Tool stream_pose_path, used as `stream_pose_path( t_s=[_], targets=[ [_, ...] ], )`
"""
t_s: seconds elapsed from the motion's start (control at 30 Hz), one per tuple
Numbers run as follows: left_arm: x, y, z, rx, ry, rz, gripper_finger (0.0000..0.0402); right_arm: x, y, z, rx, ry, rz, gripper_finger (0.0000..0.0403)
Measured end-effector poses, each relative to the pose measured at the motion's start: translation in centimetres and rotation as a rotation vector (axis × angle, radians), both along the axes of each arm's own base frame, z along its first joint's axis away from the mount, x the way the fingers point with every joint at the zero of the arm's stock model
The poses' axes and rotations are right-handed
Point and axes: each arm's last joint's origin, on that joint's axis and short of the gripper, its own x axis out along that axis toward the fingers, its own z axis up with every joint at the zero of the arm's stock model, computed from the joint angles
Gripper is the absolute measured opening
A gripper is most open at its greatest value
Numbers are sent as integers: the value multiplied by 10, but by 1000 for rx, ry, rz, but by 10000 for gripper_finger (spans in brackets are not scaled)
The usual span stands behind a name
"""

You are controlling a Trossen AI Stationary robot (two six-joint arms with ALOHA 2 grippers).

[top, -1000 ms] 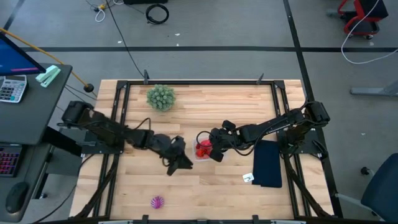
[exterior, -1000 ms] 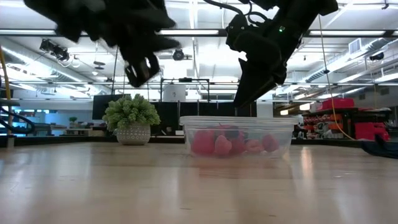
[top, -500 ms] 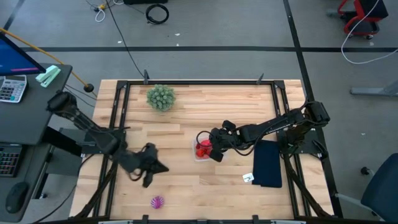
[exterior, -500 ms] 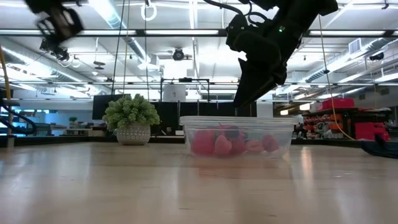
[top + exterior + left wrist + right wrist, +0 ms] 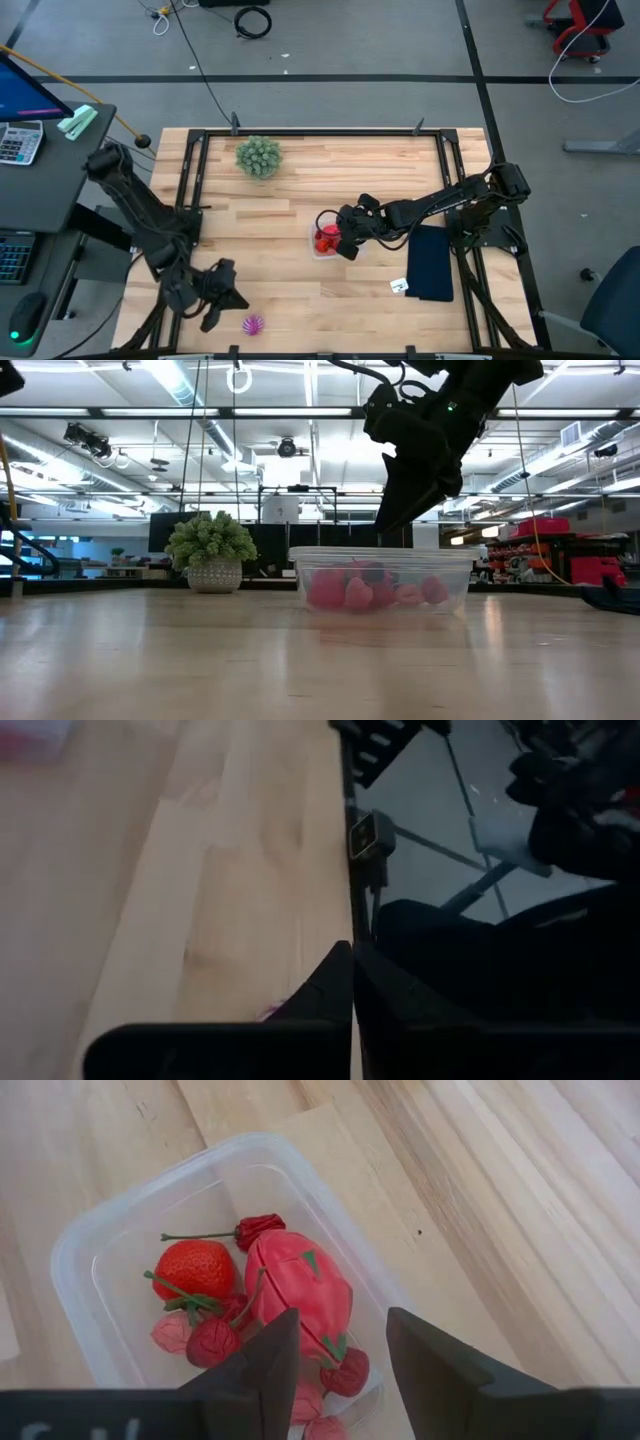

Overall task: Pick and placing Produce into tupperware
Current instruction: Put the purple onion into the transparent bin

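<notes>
Hiding most of the spiky fruit: left fingers.

A clear tupperware sits on the wooden table, holding red and pink produce packed along its bottom (the single pieces are hard to tell apart through the plastic). The right gripper hangs just above its far rim. To the left, farther back, stands a bushy green plant in a pale pot.
</notes>
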Motion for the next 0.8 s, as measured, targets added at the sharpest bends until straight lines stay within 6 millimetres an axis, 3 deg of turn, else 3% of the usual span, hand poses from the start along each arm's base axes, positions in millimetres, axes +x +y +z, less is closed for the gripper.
stream_pose_path(
  t_s=[0.23, 0.5, 0.67, 0.8],
  targets=[
    [5, -13, -25, 25, 100, -10, 33, 0, 0, 0, 1, -3, -1, 160],
    [22, -15, -59, 145, 174, 37, 17, 0, 0, 0, 1, -3, -2, 160],
    [31, -10, -66, 67, 227, 150, 5, 0, 0, 0, 1, -3, -2, 160],
    [34, -12, -60, 69, 223, 148, 5, 0, 0, 0, -2, -2, 3, 160]
  ],
)
